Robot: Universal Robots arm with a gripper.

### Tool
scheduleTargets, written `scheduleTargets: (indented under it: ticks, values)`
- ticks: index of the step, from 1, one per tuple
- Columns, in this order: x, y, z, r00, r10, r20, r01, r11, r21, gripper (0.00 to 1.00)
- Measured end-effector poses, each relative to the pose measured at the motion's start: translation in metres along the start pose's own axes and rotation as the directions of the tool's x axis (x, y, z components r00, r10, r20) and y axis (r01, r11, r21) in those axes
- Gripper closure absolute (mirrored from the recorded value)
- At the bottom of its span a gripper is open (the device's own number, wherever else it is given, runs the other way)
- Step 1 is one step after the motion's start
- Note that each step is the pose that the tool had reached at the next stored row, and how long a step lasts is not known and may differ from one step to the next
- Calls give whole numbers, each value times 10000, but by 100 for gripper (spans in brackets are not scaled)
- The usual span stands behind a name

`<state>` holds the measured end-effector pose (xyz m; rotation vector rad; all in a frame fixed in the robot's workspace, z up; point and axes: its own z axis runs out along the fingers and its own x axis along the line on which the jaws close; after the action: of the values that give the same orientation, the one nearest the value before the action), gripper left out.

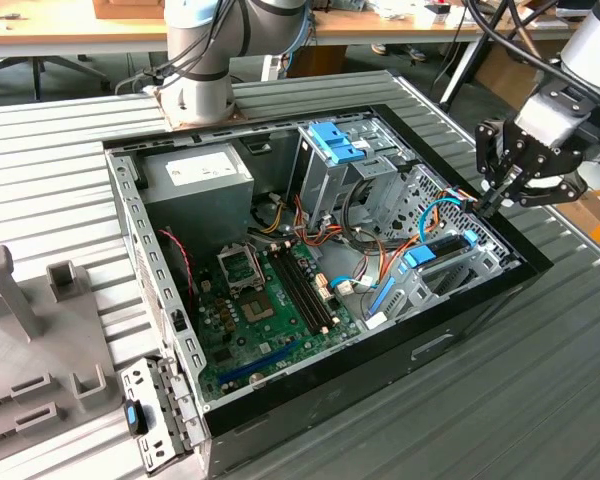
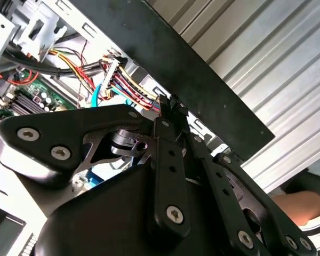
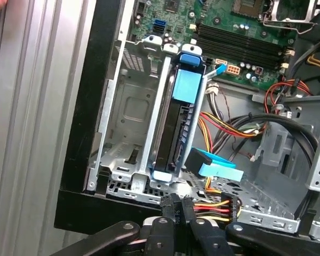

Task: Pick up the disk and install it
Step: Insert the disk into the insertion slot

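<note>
Disk right nr end effector

The gripper hangs at the right-hand wall of the open computer case. Its black fingers are drawn together to a point beside a bundle of orange and blue cables. Just below the fingertips, the disk sits on edge in the grey drive bay, with blue tabs at both ends. Farther from the gripper stands the tall grey cage with its blue latch. Well beyond that are the motherboard and the power supply.
</note>
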<state>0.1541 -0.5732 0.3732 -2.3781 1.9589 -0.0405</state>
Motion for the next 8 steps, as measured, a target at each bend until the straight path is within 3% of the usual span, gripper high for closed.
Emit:
scheduleTargets:
  ticks: [2,5,8]
  values:
    - [0,0,0,9996,281,-15,-281,9996,6,83]
    - [0,1,0,9995,318,-14,-318,9995,7,83]
    - [2,1,0,9992,331,217,-332,9994,45,83]
